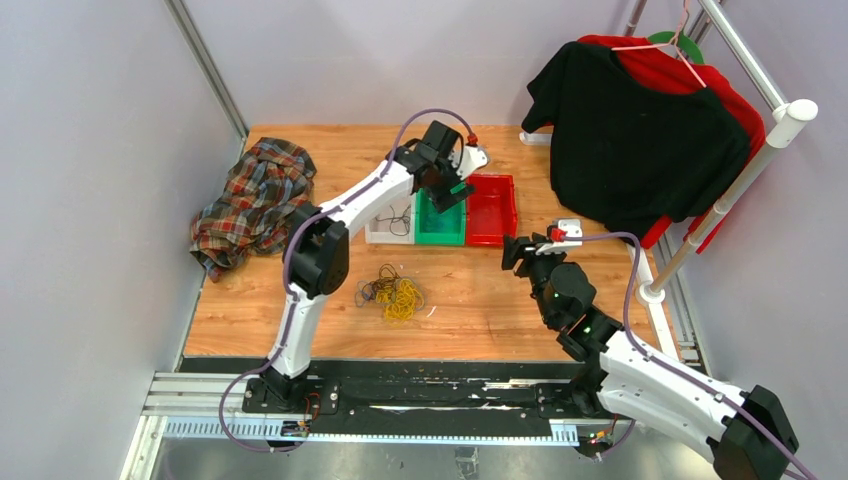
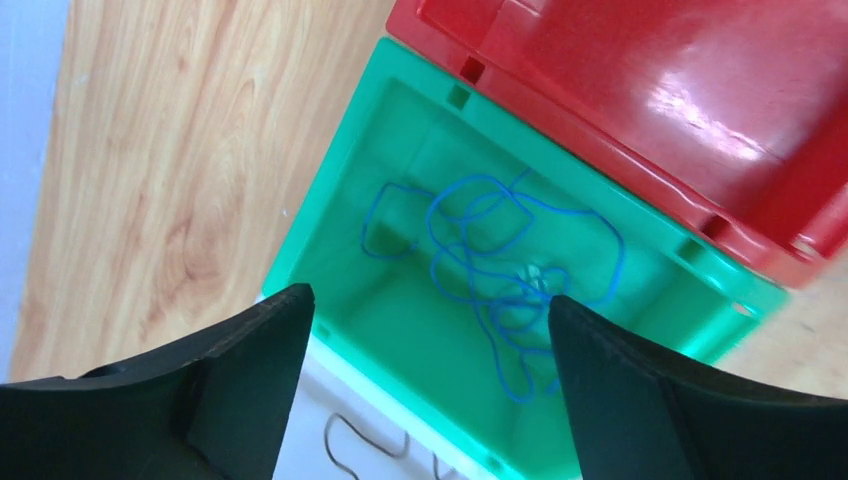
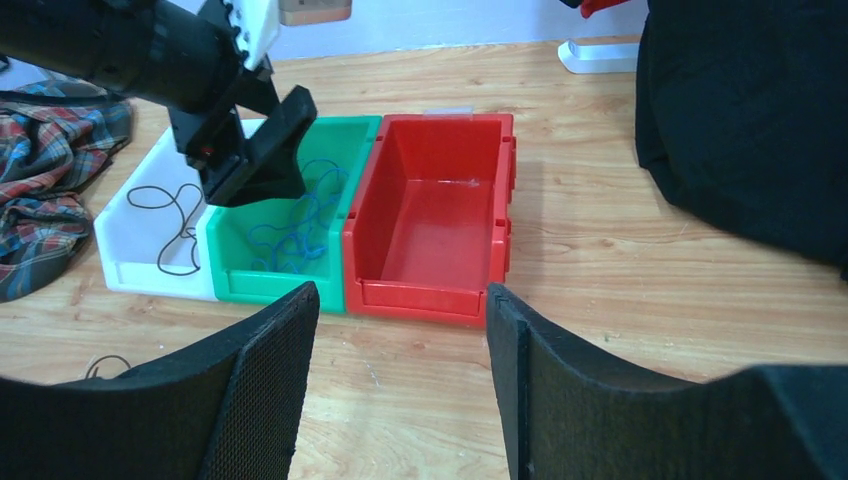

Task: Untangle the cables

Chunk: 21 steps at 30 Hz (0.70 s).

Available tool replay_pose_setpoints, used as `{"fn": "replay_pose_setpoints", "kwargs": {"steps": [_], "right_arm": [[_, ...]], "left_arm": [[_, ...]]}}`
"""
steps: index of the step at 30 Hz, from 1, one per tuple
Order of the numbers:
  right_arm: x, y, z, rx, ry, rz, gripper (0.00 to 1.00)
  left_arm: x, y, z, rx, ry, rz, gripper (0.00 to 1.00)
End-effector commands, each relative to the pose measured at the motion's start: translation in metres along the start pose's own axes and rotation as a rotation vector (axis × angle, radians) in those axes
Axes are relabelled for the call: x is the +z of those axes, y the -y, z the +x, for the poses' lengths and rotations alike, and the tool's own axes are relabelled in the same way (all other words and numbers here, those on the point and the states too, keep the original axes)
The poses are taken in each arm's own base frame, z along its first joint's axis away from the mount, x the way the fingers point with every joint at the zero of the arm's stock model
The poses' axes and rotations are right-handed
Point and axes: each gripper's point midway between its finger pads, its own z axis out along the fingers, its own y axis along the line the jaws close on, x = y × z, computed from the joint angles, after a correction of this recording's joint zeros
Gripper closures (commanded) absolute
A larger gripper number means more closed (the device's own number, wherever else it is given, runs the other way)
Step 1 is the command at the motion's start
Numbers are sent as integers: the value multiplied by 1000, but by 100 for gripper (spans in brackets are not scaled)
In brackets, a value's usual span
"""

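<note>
A tangle of yellow and dark cables [image 1: 395, 295] lies on the wooden table in front of the bins. Blue cables [image 2: 500, 270] lie loose in the green bin [image 2: 340, 200], also seen in the right wrist view [image 3: 290, 235]. Thin dark cables [image 3: 165, 225] lie in the white bin [image 3: 150, 275]. My left gripper [image 1: 445, 190] hangs over the green bin, open [image 2: 430, 310], with nothing between its fingers. My right gripper [image 1: 515, 252] is open [image 3: 400, 290] over bare wood, facing the red bin [image 3: 506, 190], holding nothing.
The white, green and red bins [image 1: 492, 210] stand side by side at mid-table. A plaid shirt [image 1: 255, 200] is crumpled at the left edge. A black shirt [image 1: 640, 150] hangs on a white rack [image 1: 720, 200] at the right. A small white camera mount sits on my right gripper.
</note>
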Motion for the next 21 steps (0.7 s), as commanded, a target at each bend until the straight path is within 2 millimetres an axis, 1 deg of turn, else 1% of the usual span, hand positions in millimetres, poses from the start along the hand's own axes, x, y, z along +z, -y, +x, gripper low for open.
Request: {"fn": "replay_pose_setpoints", "kwargs": {"steps": [1,4,5,6,7,10,12,14,15,16,18,21], "right_arm": [[3,-5,-20,1,25,-18,38],[3,-7,-22,-2,19,-29,38],[3,-9,-23,-4,17,-35,38],[3,-10,-24,-4,16,-42,38],[3,-12,-24,-6,13,-48,38],[3,-17,-24,-5,3,-73,37],[3,-20,-24,1,-3,-88,37],[3,-22,-23,4,-8,-96,37],[3,-27,-22,7,-15,-125,37],[3,-30,-22,9,-18,-140,38],[3,-34,-20,9,-26,-155,38],[5,-40,-17,10,-38,-181,39]], "left_arm": [[-76,-7,-29,-26,80,33,2],[-109,3,-22,-10,78,80,2],[-120,10,-16,1,72,110,2],[-136,18,-8,10,64,145,2],[-149,28,-1,20,58,182,2],[-179,60,30,38,43,284,2],[-195,81,53,58,38,342,2],[-204,98,77,53,17,374,0],[-208,103,88,43,7,383,1],[-208,111,105,31,-16,402,2],[-210,114,125,15,-39,406,5],[-204,111,152,-43,-73,405,9]]}}
